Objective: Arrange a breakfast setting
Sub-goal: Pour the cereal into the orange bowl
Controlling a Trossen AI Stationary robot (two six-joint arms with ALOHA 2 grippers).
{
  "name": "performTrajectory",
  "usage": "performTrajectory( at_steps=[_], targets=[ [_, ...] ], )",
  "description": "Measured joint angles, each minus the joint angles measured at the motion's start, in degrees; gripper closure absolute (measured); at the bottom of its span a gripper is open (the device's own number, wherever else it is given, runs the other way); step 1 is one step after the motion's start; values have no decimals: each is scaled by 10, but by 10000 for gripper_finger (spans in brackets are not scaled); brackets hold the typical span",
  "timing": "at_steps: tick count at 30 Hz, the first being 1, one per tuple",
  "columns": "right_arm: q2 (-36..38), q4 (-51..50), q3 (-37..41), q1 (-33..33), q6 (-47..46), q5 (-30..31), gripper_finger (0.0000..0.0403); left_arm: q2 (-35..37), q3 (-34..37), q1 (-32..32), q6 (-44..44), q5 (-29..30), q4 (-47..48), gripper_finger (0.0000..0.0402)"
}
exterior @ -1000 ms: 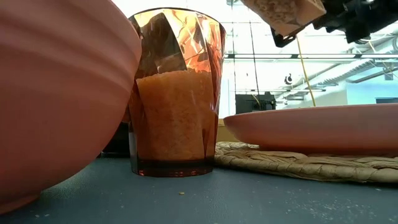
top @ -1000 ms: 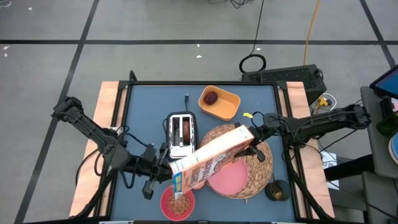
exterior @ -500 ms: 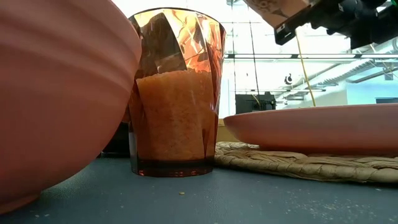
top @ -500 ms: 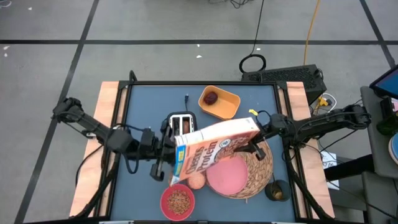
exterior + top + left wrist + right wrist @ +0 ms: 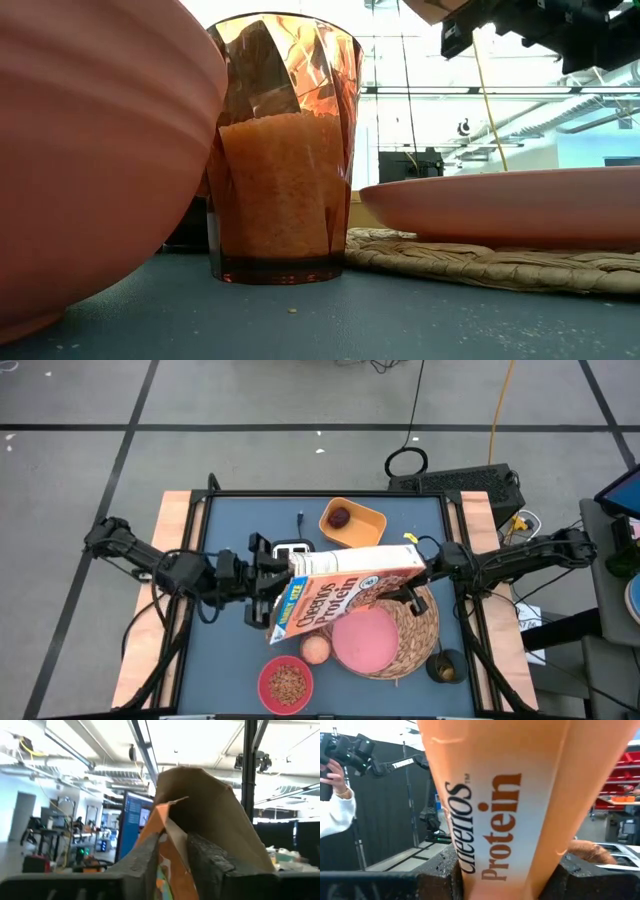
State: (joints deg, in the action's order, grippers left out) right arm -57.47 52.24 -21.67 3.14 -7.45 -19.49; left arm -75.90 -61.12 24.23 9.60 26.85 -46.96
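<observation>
A cereal box (image 5: 345,592) hangs nearly level above the table, between my two grippers. My right gripper (image 5: 412,578) is shut on its right end. My left gripper (image 5: 283,575) is at the box's opened left end, fingers apart, with a top flap (image 5: 170,845) between them. Below lie the woven placemat (image 5: 415,625) with the pink plate (image 5: 365,642) flat on it, and the pink bowl (image 5: 285,683) with cereal in it. A dark-red fruit (image 5: 340,517) sits in a yellow dish. The bread shows at the toaster. My left gripper has the box's top flap (image 5: 167,855) between its parted fingers (image 5: 210,865); whether they touch it I cannot tell. My right gripper pinches the box's two broad faces at its closed end, beside the narrow printed side (image 5: 495,845). Its fingers (image 5: 440,875) come level from the table's right, along the box. The box is lifted clear.
A glass of orange juice (image 5: 316,650) stands between bowl and plate, under the box. The toaster (image 5: 292,547) is behind my left gripper. The yellow dish (image 5: 360,530) is at the far middle, and a small dark thing (image 5: 445,667) near the placemat's right.
The box's left, open end has risen from over the bowl and swung toward the table's far edge, so the box now lies almost level. My left gripper has gone up and toward the far edge with that end, rolling as it went. My right gripper has stayed put, tipping upward.
</observation>
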Motion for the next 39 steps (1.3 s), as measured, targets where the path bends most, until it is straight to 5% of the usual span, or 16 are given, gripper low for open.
performTrajectory(
  at_steps=[12,23,29,39],
  targets=[
    [1,96,-1,0,13,-1,239,98,0,1,79,24,20,254],
    [0,209,-1,0,40,81,239,204,0,2,26,21,283,254],
    [0,272,-1,-1,59,141,239,184,0,-2,-7,18,386,254],
    [0,294,-1,-1,67,138,239,73,0,-22,-4,17,329,254]
  ],
)
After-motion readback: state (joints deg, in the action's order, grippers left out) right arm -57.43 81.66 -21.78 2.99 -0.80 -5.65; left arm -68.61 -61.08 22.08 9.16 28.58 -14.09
